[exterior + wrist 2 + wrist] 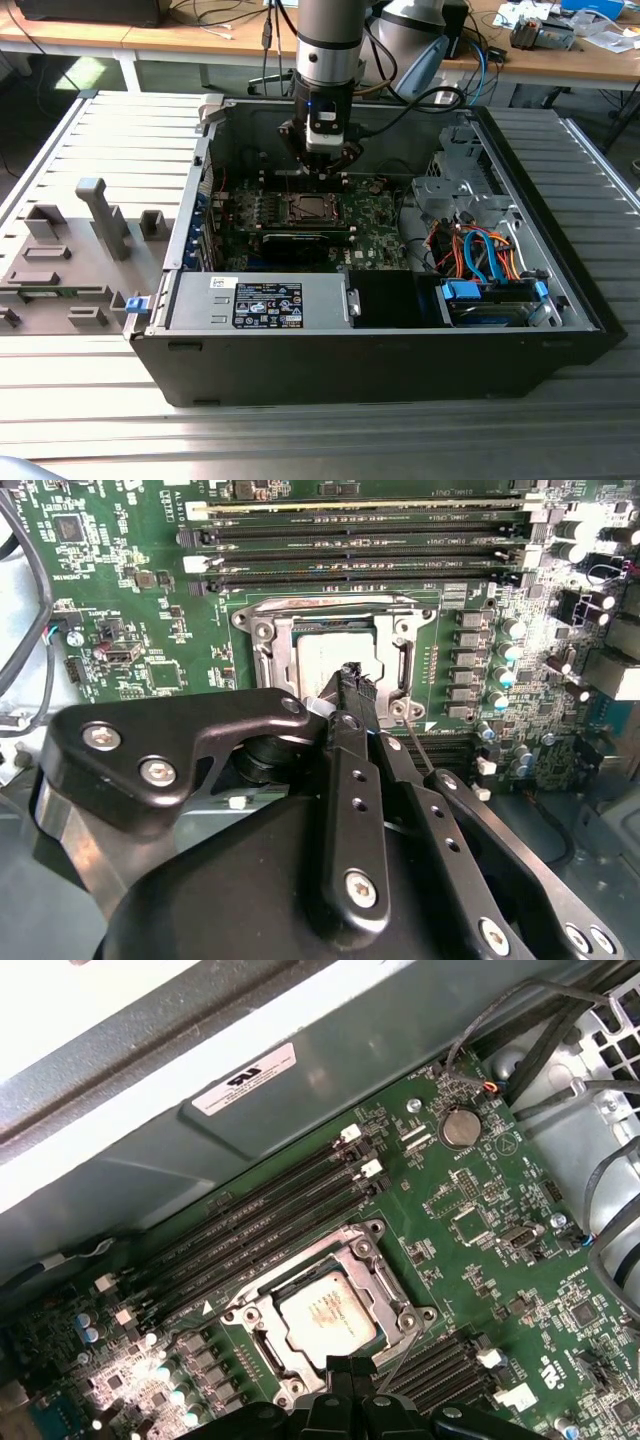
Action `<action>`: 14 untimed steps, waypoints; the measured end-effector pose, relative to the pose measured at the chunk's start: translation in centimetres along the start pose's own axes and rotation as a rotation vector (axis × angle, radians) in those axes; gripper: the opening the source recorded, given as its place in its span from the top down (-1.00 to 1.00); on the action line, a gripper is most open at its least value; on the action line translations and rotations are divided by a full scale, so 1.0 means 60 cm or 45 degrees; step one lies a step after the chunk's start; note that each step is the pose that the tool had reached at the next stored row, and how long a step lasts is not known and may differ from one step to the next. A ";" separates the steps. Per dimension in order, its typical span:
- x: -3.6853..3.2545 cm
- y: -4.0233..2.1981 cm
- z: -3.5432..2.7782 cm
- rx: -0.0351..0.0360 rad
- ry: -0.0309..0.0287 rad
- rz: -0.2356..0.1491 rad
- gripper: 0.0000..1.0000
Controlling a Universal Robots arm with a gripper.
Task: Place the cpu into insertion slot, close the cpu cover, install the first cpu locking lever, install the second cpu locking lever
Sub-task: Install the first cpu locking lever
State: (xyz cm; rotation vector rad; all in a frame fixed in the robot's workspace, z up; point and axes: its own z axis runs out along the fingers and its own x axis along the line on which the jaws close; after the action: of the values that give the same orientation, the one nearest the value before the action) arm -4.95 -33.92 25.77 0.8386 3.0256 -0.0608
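Positioning of gripper at the socket

The cpu (328, 1312) is seated in the insertion slot (240, 1317), framed by the cpu cover (372, 1278). The gripper (352, 678) is held closed and empty at the cover's edge; contact cannot be confirmed.

Daylight fell in pale patches on the slatted table (300, 440) in the exterior view, leaving the inside of the computer case (400, 370) in shade. In the second wrist view, glare bleached one edge of the green circuit board (130, 610) and the black gripper (352, 675) sat dark. In the first wrist view, a corner burned white above the dim case wall (330, 1050); a hot spot flared on the capacitors (150, 1375).
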 end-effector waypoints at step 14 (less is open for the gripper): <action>0.000 0.000 0.000 -0.0003 -0.0009 -0.025 0.79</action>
State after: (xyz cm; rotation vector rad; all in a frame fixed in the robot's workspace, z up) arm -4.95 -33.92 25.77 0.8089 3.0334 -0.0607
